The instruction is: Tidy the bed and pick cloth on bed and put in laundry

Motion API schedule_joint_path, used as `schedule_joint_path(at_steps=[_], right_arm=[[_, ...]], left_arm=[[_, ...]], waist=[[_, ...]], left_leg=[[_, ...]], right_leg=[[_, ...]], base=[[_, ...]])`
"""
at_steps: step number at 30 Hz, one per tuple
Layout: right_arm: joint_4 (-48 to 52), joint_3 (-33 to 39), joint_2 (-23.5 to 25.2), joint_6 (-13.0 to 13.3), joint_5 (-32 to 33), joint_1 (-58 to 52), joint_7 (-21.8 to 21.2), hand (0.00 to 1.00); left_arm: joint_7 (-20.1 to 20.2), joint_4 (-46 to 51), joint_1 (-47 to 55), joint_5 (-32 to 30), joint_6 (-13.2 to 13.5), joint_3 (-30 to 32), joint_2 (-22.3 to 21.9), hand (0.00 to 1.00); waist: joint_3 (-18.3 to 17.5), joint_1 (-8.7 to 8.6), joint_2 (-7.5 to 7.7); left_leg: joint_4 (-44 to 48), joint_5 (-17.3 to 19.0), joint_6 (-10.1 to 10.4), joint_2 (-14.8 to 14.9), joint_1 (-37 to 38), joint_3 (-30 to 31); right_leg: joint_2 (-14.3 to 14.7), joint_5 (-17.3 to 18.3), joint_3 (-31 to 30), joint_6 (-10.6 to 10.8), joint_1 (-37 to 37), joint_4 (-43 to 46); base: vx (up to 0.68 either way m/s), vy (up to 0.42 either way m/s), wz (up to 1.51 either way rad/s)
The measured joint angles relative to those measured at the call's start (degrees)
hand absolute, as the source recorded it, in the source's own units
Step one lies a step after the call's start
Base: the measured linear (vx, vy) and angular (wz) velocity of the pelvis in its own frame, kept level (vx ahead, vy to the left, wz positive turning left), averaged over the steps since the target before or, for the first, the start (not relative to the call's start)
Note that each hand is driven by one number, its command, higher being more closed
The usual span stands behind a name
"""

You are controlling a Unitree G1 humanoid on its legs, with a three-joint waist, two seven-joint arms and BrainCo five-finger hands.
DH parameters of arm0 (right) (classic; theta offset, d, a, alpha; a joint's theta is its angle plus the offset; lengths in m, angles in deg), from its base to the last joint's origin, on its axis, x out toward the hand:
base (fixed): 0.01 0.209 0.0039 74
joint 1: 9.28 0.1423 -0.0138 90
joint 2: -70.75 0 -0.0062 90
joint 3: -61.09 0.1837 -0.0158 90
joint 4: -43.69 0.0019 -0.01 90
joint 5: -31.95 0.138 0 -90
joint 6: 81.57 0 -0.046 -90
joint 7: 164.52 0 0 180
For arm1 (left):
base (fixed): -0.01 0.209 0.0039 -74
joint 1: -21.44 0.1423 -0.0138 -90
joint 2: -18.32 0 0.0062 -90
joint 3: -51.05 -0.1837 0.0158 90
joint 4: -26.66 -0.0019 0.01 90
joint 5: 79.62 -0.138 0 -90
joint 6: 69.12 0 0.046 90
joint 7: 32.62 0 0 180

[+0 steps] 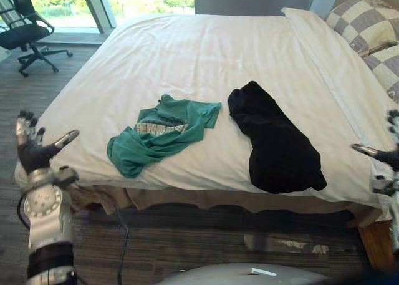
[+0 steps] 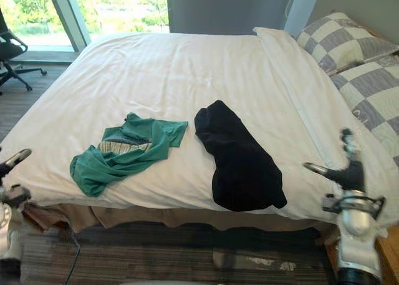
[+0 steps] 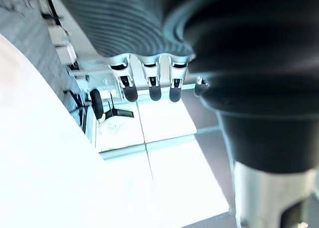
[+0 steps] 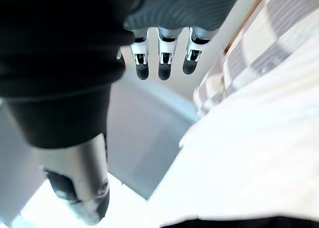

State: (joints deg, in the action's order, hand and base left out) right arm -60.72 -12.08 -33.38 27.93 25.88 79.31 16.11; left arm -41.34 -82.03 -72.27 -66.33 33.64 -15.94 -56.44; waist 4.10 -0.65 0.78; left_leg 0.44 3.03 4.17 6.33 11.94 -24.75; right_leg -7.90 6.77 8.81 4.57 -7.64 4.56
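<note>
Head cam: bed (image 1: 206, 54) w/ white duvet takes up most of the frame. 2 cloths on it, both near the front edge:
- green cloth (image 1: 163, 135), crumpled, left of centre, striped bit showing in the middle
- black cloth (image 1: 274, 141), right of centre, lower end reaching the duvet's front edge

The 2 are close but not touching; there's a white gap btw them.

Left hand (image 1: 32, 155) at lower left of frame, off the bed's corner, fingers straight up, thumb splayed out, nothing in it. Right hand (image 2: 353, 168) at lower right by the bed's right front corner, same pose: fingers extended, thumb apart, empty. Both well apart from the cloths.

Checked pillows (image 1: 365, 20) upper right. Office chair (image 1: 25, 29) upper left, on the floor by the window.
</note>
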Motion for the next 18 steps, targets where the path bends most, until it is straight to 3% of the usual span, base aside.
schedule_joint_path(at_steps=[5,8,13,18], right_arm=[[0.1,-6.3,0.3,-4.0,-2.6,1.3,-0.3,0.0],[0.0,-10.0,0.2,-5.6,-2.4,6.4,0.2,0.0],[0.0,-12.9,-1.7,-7.3,1.7,21.7,2.3,0.0],[7.6,-12.8,-2.7,-7.8,3.8,22.6,2.5,0.0]], left_arm=[[-0.4,-8.8,-2.6,-10.8,-7.0,-6.6,0.2,0.0],[-1.3,-13.3,-7.5,-16.2,-8.9,-10.6,2.1,0.0],[-3.9,-17.5,-26.4,-19.5,-12.4,-14.6,6.1,0.0],[-5.2,-17.3,-32.9,-21.9,-18.0,-16.2,6.1,0.0]], waist=[[0.1,-0.94,0.02],[1.3,-1.24,0.12],[9.9,-1.51,0.74],[14.0,-2.0,0.18]], left_leg=[[0.8,0.6,0.2,0.2,0.2,-0.7],[1.4,1.8,0.8,0.7,-2.3,-1.7],[4.6,1.8,0.3,0.8,-13.0,-2.6],[8.1,1.8,0.2,2.4,-19.4,-3.6]], right_leg=[[0.1,0.0,-2.7,0.0,0.6,0.5],[0.6,0.0,-4.1,0.0,4.4,1.7],[0.3,-3.2,-6.5,-0.6,15.6,3.3],[0.1,-4.3,-7.0,-0.8,21.6,4.8]], base=[[-0.02,-0.027,-0.22],[-0.1,0.004,-0.23],[-0.21,0.023,-0.1],[-0.09,-0.033,-0.07]])
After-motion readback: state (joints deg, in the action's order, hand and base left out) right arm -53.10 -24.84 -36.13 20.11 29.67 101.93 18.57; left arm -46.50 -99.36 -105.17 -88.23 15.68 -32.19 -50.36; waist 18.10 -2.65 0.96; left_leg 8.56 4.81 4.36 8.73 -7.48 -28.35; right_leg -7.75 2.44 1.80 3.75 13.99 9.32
